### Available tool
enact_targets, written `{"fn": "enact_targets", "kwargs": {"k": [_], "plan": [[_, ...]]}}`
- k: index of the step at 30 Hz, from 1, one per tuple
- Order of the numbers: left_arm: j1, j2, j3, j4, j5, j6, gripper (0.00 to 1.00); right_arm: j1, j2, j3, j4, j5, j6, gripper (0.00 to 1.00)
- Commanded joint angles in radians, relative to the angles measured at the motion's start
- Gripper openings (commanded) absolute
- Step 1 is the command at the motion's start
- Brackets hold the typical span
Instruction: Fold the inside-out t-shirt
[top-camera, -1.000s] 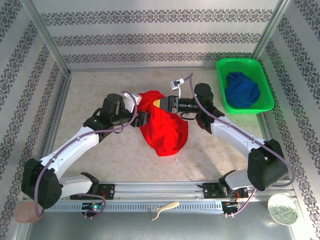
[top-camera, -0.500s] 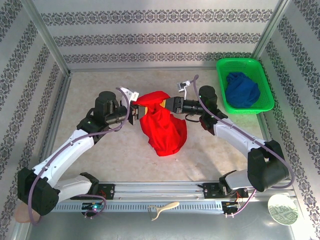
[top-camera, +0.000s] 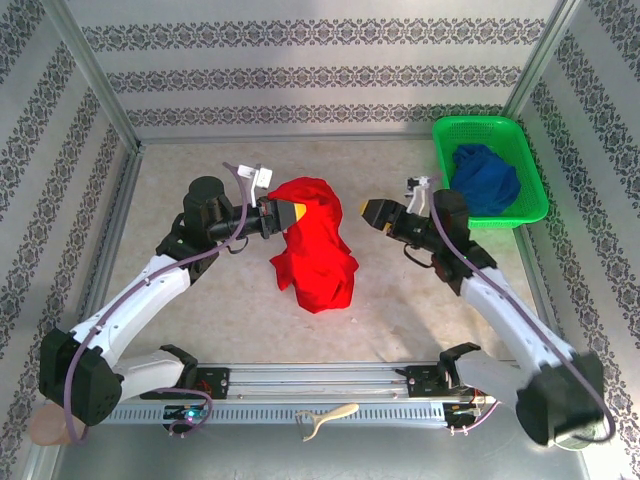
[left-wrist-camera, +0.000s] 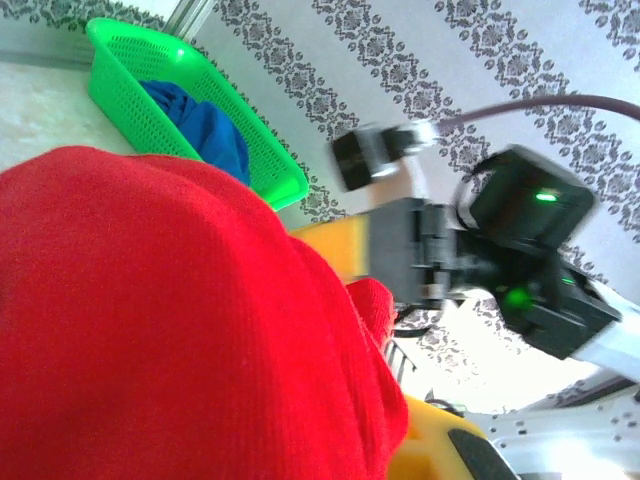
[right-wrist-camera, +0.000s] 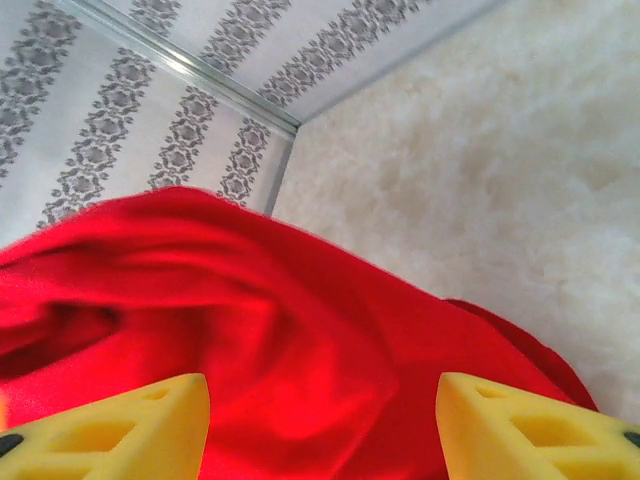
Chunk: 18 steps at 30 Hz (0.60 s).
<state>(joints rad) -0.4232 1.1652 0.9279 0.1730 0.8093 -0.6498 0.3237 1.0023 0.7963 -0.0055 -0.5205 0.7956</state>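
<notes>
top external view. item: red t-shirt (top-camera: 318, 255), bunching in a tall heap at the middle of the table (top-camera: 200, 310), its upper edge being held up and its lower part trailing on the surface. the left gripper (top-camera: 288, 213) is clamping that upper edge, jaws closed on the cloth. the right gripper (top-camera: 368, 210) is hanging near the heap, apart from it and carrying nothing. progress, as a judgement: no fold is showing, the cloth is not lying flat, no sleeve or hem is reading clearly, and only plain red is facing the camera. spreading, squaring and every fold are looking outstanding. a green basket (top-camera: 441, 165) is sitting at the table's far right corner, holding a dark blue garment (top-camera: 485, 180). the surface is showing pale mottled beige. striped patterned walls (top-camera: 300, 75) are closing in three sides, and a metal rail (top-camera: 320, 380) is running along the near edge.

left wrist view. the t-shirt (left-wrist-camera: 150, 320) is bulging over a yellow fingertip (left-wrist-camera: 425, 432). the basket (left-wrist-camera: 120, 60) and blue garment (left-wrist-camera: 205, 125) are lying beyond, with patterned wall behind.

right wrist view. two yellow fingertips (right-wrist-camera: 120, 430) are standing wide apart, nothing between them. the t-shirt (right-wrist-camera: 300, 340) is lying just ahead, and bare table (right-wrist-camera: 520, 170) is running on to a corner of the walls.
</notes>
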Motion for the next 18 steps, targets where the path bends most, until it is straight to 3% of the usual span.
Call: {"fn": "enact_targets", "kwargs": {"k": [1, 5, 11, 18], "plan": [[0.012, -0.034, 0.028, 0.012, 0.024, -0.077, 0.00, 0.035, -0.053, 0.135, -0.218, 0.066, -0.109, 0.64], [0.012, -0.052, 0.021, -0.017, 0.045, -0.104, 0.00, 0.051, 0.029, 0.235, -0.246, -0.010, -0.077, 0.67], [0.012, -0.061, -0.004, -0.012, 0.044, -0.120, 0.00, 0.120, 0.175, 0.301, -0.205, -0.022, -0.025, 0.69], [0.018, -0.030, -0.006, 0.016, 0.059, -0.144, 0.00, 0.208, 0.261, 0.308, -0.152, -0.007, 0.047, 0.62]]}}
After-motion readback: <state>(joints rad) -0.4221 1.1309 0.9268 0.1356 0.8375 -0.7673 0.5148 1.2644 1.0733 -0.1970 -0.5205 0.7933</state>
